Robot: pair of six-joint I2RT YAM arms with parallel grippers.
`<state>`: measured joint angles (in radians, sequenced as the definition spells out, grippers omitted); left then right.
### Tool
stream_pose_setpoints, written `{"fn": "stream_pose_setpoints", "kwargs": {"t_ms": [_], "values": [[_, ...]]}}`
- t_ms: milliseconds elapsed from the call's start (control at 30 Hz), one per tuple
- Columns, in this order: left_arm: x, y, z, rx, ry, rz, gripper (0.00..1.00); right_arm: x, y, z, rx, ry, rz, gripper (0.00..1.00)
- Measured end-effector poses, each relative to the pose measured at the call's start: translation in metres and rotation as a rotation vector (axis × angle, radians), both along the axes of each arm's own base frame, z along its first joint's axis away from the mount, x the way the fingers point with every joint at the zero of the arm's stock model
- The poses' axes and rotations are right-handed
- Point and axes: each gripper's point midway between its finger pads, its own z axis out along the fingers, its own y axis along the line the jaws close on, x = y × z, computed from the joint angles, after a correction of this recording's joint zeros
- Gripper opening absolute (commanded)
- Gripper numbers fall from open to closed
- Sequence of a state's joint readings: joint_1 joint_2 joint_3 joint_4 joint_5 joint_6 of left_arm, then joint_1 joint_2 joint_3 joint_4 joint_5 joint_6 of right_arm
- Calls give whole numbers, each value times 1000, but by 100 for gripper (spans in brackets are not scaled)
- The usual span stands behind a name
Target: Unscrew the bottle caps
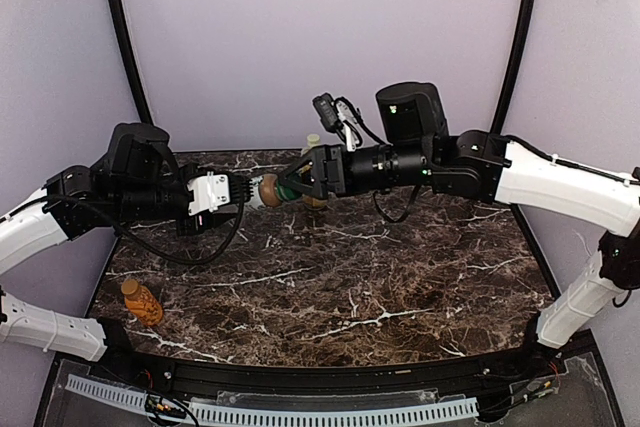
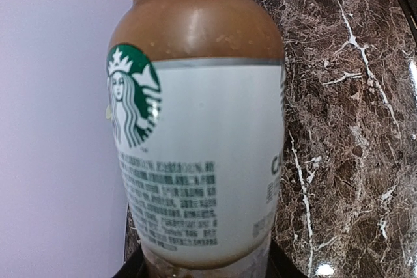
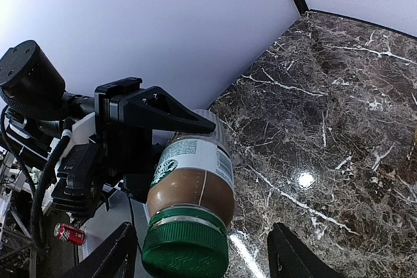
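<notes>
Short clear brownish plastic bottle with a white label (image 2: 208,161) is held horizontally in the air above the far middle of the dark marble table (image 1: 400,277). Left claw (image 1: 250,190) is clenched on its body. Right claw (image 1: 292,187) is spread, with fingers either side of the green screw cap (image 3: 186,245). Bumpy orange bottle (image 1: 141,302) lies near the near-left corner. Yellow-labelled bottle (image 1: 313,143) stands at the far edge.

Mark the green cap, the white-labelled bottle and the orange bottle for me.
green cap (image 3: 186,252), right wrist view, on its side wall.
white-labelled bottle (image 2: 215,148), left wrist view, on its label.
orange bottle (image 1: 143,304), top external view, on its bumpy body.
</notes>
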<state>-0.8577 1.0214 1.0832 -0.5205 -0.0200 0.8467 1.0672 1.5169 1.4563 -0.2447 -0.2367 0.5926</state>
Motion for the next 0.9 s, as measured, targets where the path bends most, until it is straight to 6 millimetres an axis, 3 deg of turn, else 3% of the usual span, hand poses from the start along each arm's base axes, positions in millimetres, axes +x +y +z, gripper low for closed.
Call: {"fn": "stream_pose_setpoints", "kwargs": {"t_ms": [133, 267, 433, 567, 733, 900], "values": [[0, 0, 0, 2, -4, -3, 19, -2, 1, -1, -1, 7, 9, 65], [1, -1, 1, -1, -9, -2, 19, -2, 3, -5, -5, 20, 18, 56], [2, 0, 1, 5, -15, 1, 19, -6, 6, -5, 2, 26, 36, 30], [3, 1, -1, 13, -18, 5, 19, -6, 5, -6, -6, 15, 36, 2], [3, 1, -4, 15, -24, 5, 19, -5, 2, -10, -18, 4, 34, 0], [0, -8, -6, -6, -36, -28, 19, -9, -14, -14, -19, -2, 56, 0]]}}
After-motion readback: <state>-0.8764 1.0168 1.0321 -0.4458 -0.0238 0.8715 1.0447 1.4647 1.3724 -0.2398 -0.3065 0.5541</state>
